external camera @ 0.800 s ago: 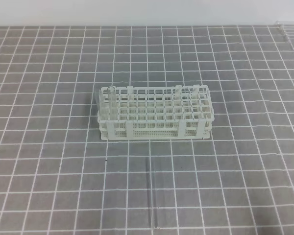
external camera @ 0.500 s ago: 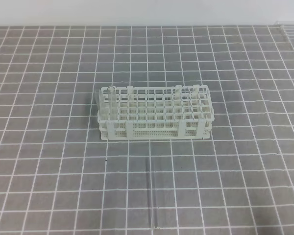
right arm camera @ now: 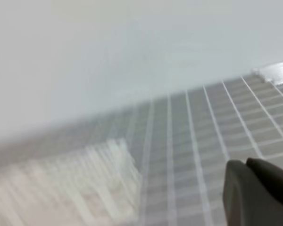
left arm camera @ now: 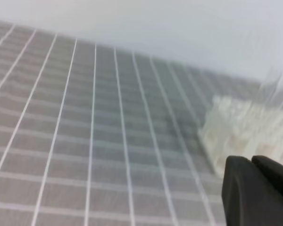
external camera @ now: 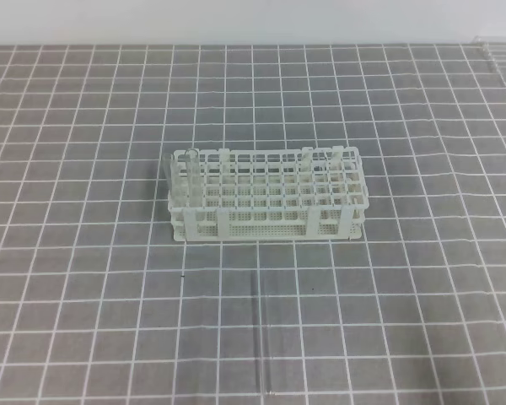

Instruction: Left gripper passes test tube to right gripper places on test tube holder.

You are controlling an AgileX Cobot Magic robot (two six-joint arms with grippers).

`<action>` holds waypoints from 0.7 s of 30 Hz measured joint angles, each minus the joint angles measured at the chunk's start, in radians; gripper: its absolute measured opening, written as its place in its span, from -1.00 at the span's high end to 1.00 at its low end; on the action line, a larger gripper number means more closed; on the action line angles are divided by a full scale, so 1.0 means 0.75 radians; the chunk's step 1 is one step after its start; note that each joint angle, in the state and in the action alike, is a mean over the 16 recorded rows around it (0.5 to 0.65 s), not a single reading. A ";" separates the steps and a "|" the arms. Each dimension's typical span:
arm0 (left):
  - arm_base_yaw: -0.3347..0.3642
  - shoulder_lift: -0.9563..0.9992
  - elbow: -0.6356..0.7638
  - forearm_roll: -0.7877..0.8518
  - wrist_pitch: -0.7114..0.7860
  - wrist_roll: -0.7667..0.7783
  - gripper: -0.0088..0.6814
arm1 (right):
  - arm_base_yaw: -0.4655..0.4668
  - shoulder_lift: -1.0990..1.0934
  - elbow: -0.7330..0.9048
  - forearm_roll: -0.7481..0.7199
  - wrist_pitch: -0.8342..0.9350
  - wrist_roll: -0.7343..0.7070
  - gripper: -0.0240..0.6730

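- Lying flat near the white gridded plastic test tube holder [external camera: 268,196], a clear glass test tube [external camera: 262,337] awaits pickup.
- Black left gripper [left arm camera: 251,162] and right gripper [right arm camera: 245,165]: both pressed together, empty.

Overhead and both wrist views share the test tube holder [external camera: 268,196].

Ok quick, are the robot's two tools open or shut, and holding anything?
Left tool: shut, holding nothing.
Right tool: shut, holding nothing.

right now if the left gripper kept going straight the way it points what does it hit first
Probably the test tube holder, blurred just beyond the shut fingers; otherwise only gridded mat. Depth is unclear.
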 joint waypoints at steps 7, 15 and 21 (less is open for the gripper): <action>0.000 0.000 0.000 -0.107 -0.143 -0.030 0.98 | 0.000 0.000 0.000 0.314 -0.131 -0.025 0.97; 0.000 0.004 0.000 -0.102 -0.150 -0.023 0.98 | 0.000 0.000 0.000 0.415 -0.097 -0.174 0.97; 0.000 0.004 -0.002 -0.098 -0.112 -0.040 0.98 | 0.000 0.000 0.000 0.428 -0.049 -0.287 0.97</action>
